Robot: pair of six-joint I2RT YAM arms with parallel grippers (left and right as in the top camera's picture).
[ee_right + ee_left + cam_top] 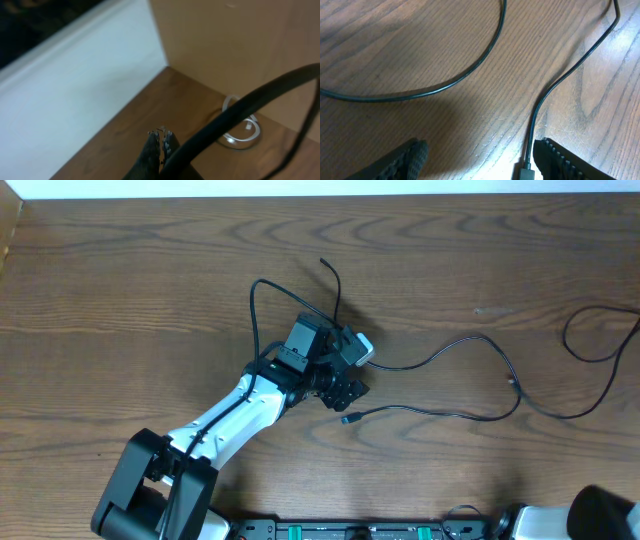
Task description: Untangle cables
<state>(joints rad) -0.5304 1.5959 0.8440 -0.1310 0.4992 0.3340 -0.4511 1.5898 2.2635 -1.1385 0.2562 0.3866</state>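
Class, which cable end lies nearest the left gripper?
The bluish plug, right at the open left gripper; the bare black tip lies much farther away.

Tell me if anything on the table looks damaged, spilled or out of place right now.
Nothing looks damaged or spilled. The cables simply sprawl in loose curves over the table. One plug lies ungripped between the open fingers of the left gripper.

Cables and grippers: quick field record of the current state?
cables: thin black cords spread over the table, one looping near centre
left gripper: open, low over the table
plug end: on the table inside the left gripper's opening, not grasped
right gripper: shut, holding nothing
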